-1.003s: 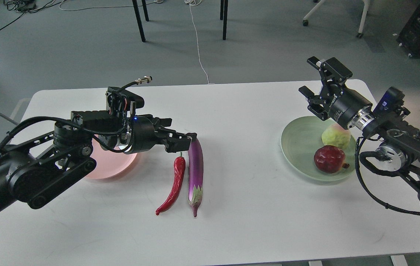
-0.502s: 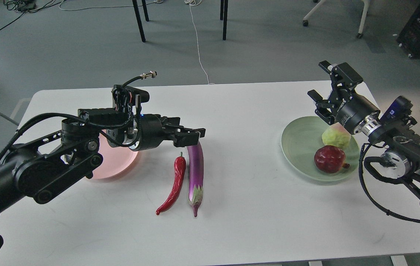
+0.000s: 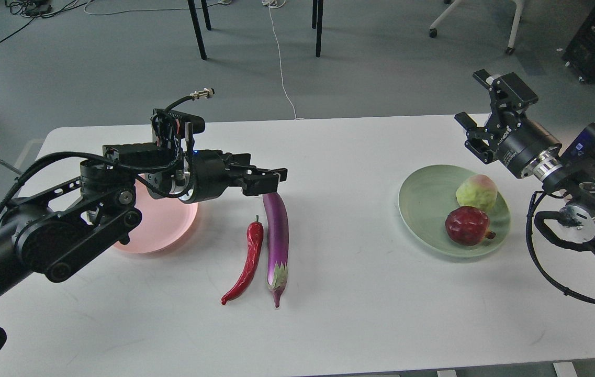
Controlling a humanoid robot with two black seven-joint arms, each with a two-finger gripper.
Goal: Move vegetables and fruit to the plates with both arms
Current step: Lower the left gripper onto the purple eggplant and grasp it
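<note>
Left gripper (image 3: 266,181): fingers seen edge-on and dark, so jaw state cannot be told; nothing is seen held. Just under and slightly ahead of the jaws lies the far tip of the eggplant (image 3: 278,238), flat on the table (image 3: 360,309), calyx end toward the camera. Chili (image 3: 247,262) is lying beside it on the side nearer the arm, nearly touching, roughly parallel. Behind the jaws, under the wrist, the pink plate (image 3: 164,230) is seen bare where visible.

Handling, judged: eggplant is taken as glossy, smooth, rounded, probably light and stiff; slip or roll is likely under a pinch at the tapered tip. A grasp across the thicker mid-body is preferred, jaws set square to its length. The chili's closeness leaves little finger room on that side; it could be nudged or caught.

Right gripper (image 3: 478,118): jaws spread, empty, raised beyond the green plate (image 3: 423,204). Below and nearer than those jaws, the red fruit (image 3: 467,225) and yellow-green fruit (image 3: 476,192) are resting in that plate, touching or nearly so. Fruit part is judged done; vegetables not yet moved
</note>
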